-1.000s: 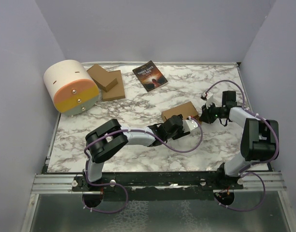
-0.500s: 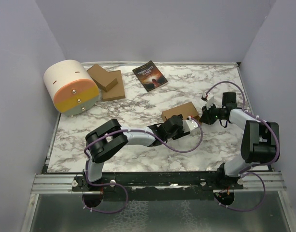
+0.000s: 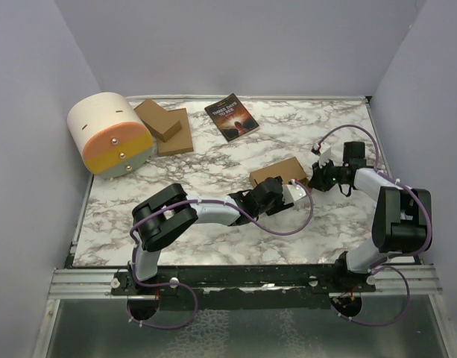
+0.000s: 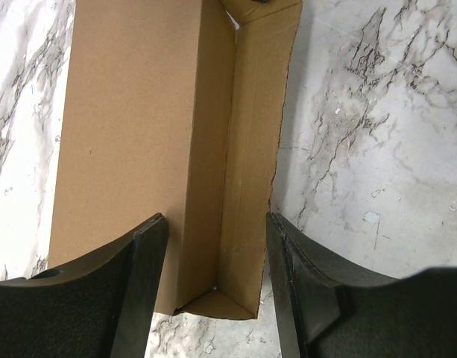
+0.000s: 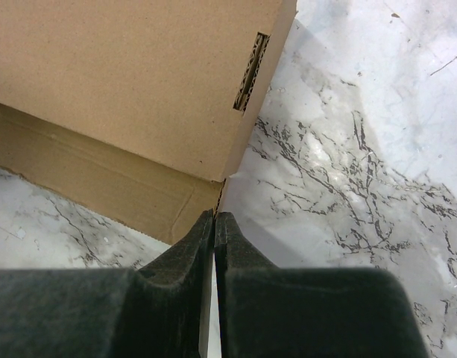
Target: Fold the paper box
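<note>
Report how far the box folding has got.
Done: the paper box already has a brick shape. In hand: the open left gripper straddles its long side flap; the shut right gripper sits at a corner. Left: that flap stands open, not yet closed.

The paper box (image 4: 131,134) by the fingers (image 4: 142,291) of the left gripper (image 4: 213,224) is matt brown corrugated cardboard (its fluting shows in a slot just beyond the tips of the right gripper (image 5: 214,216)). The fingers are black, matt and finely grainy; the table (image 4: 370,149) beside them looks smooth and marble-patterned.
</note>
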`<action>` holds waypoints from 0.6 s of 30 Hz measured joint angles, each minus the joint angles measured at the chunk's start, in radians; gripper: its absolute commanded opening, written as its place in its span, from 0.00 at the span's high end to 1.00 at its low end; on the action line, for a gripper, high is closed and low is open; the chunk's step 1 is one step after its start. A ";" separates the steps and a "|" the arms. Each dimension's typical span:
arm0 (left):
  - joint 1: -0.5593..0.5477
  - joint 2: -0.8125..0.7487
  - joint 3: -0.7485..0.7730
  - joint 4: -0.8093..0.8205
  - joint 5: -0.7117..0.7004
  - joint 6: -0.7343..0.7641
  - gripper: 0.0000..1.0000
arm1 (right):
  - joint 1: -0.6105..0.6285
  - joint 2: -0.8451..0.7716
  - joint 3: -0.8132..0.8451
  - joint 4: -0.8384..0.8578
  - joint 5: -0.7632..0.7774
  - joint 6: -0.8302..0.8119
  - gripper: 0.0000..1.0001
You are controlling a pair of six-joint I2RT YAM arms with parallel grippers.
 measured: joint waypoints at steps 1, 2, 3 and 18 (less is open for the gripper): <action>0.000 0.000 0.001 -0.001 0.000 0.000 0.44 | 0.000 0.000 0.000 0.000 0.000 0.000 0.97; 0.000 0.000 0.001 -0.002 0.000 0.000 0.44 | 0.000 0.000 0.000 0.000 0.000 0.000 0.97; 0.000 0.000 0.002 -0.003 0.000 0.000 0.44 | 0.000 0.000 0.000 0.000 0.000 -0.001 0.97; 0.004 0.005 0.015 -0.015 0.003 0.001 0.44 | 0.008 -0.023 0.001 0.000 0.009 -0.026 0.99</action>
